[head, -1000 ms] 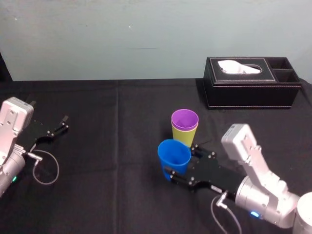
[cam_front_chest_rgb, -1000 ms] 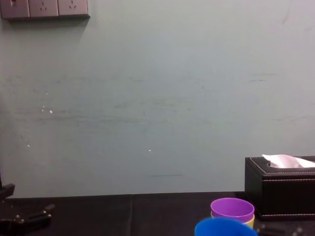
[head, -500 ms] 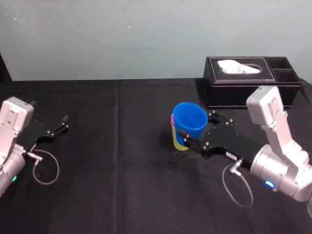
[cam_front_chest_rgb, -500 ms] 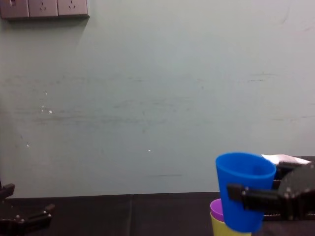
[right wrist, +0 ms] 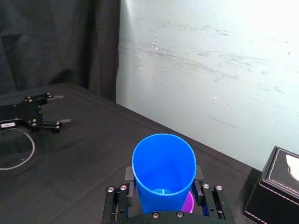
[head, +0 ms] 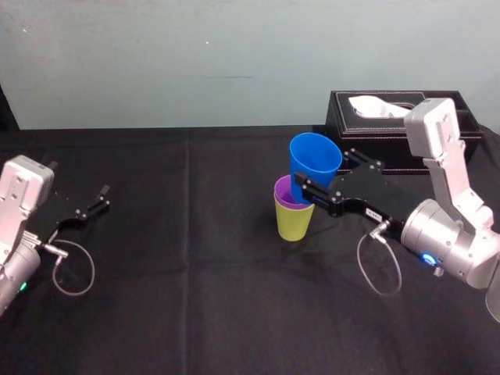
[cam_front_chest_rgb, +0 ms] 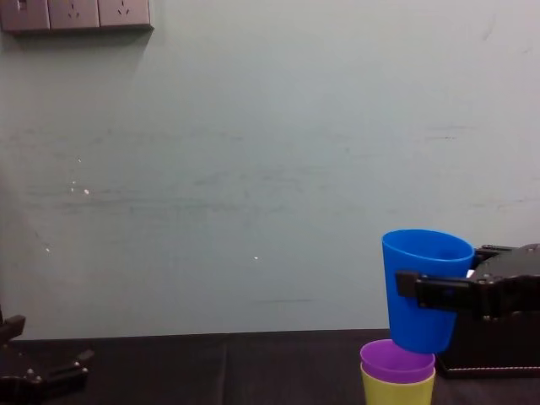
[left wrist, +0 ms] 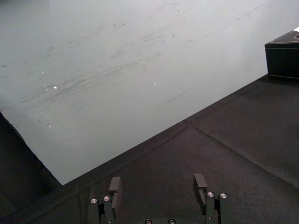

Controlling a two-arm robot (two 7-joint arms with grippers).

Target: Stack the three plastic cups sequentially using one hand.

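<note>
The blue cup (head: 315, 166) hangs upright in my right gripper (head: 322, 173), whose fingers (cam_front_chest_rgb: 430, 289) press on both sides of it. Its base sits level with the rim of the purple cup (head: 287, 194), a little to the right of centre; whether they touch I cannot tell. The purple cup (cam_front_chest_rgb: 396, 358) is nested in the yellow-green cup (head: 294, 220), which stands mid-table. In the right wrist view the blue cup (right wrist: 163, 170) sits between the fingers, with purple (right wrist: 188, 204) showing below it. My left gripper (head: 94, 201) rests open at the far left, fingers (left wrist: 115, 185) spread over bare cloth.
A black tissue box (head: 398, 133) stands at the back right, close behind the right arm, and also appears in the right wrist view (right wrist: 275, 186). A grey cable loop (head: 74, 269) lies by the left arm. Black cloth covers the table; a pale wall rises behind.
The right gripper has lifted the blue cup off the table and carried it back and up, from in front of the purple cup to over its rim. The left arm has not moved.
</note>
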